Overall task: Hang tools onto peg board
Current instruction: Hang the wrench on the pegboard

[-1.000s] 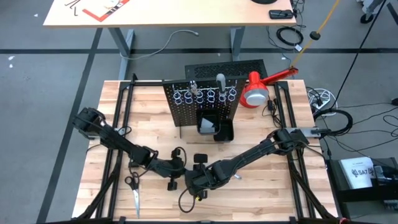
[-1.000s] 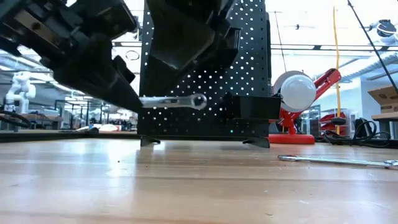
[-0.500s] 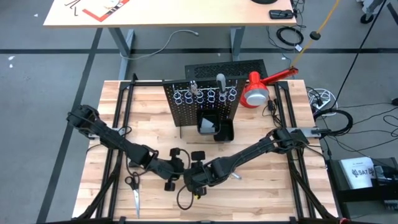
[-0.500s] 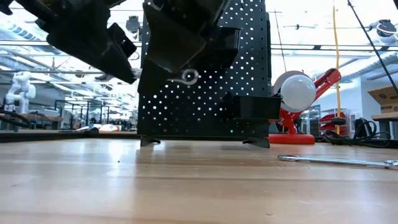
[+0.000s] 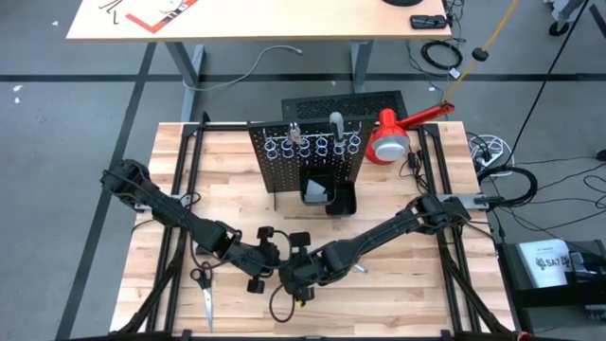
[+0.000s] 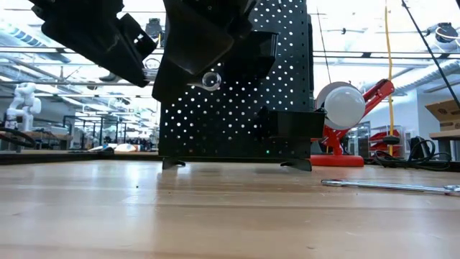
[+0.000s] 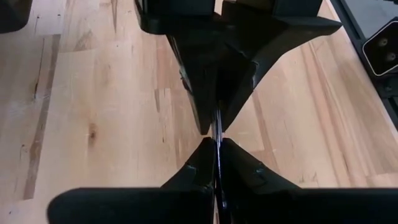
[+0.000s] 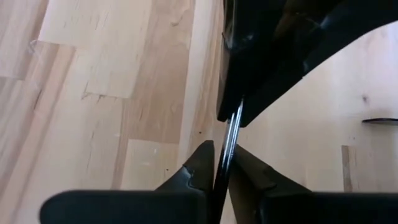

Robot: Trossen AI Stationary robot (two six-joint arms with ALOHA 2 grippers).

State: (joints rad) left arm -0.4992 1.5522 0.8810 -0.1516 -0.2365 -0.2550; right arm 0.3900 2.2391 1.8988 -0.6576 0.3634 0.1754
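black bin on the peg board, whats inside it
From above, the black bin on the peg board holds a pale grey piece against its left side. The rest of the inside is dark, and the low view shows only its outer wall.

high view: straight down from well above, taking in the whole pale wooden slatted table [image 5: 227, 161], both dark jointed arms, and grey floor around it.
low view: at table-top height from the near edge, facing level toward the far side; the upright black perforated metal peg board [image 6: 287, 86] stands in mid-distance, the room behind it.
left wrist view: very near, looking past the left gripper [image 7: 216, 163] at table planks.
right wrist view: equally near, past the right gripper [image 8: 219, 167].
shared: high and low views both show the peg board and the red-armed, white-domed lamp [image 5: 389, 142] on the far right; both wrist views show one thin silver wrench [image 7: 216, 134] edge-on, each facing the opposite gripper.
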